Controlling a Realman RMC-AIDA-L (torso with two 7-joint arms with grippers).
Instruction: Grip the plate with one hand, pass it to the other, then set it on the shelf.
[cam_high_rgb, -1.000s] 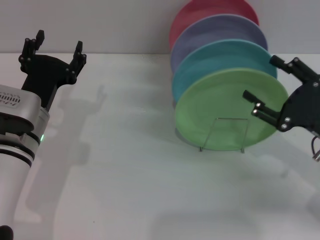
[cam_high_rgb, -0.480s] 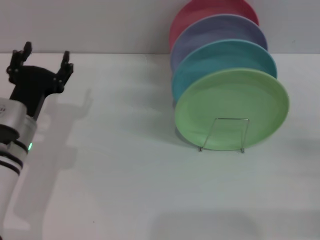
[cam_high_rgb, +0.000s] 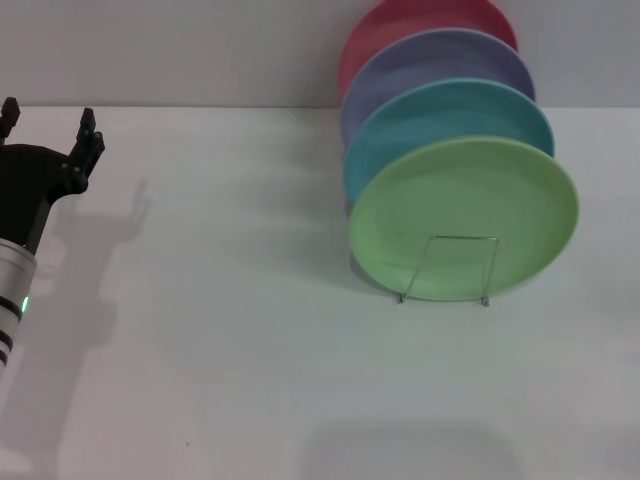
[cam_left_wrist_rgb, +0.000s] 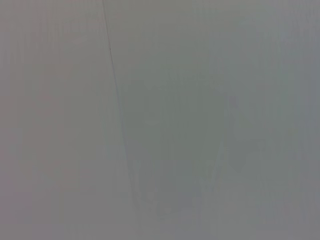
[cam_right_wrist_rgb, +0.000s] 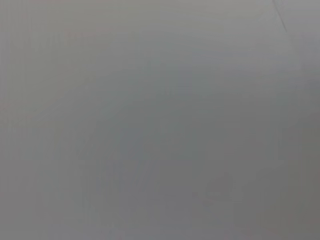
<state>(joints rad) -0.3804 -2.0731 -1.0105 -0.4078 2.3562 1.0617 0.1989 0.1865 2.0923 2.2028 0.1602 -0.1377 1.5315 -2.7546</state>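
Observation:
The light green plate (cam_high_rgb: 463, 215) stands upright at the front of the silver wire rack (cam_high_rgb: 447, 268) at the right of the white table. Behind it in the same rack stand a teal-blue plate (cam_high_rgb: 440, 108), a lavender plate (cam_high_rgb: 430, 58) and a red plate (cam_high_rgb: 400, 20). My left gripper (cam_high_rgb: 48, 125) is open and empty at the far left edge of the head view, well away from the plates. My right gripper is out of view. Both wrist views show only plain grey surface.
The white table (cam_high_rgb: 250, 330) stretches between the left gripper and the rack. A pale wall (cam_high_rgb: 180, 50) runs along the table's far edge behind the plates.
My right gripper has let go near the green plate and withdrawn out of view to the right. My left gripper has pulled back to the left. The green plate stays in the rack.

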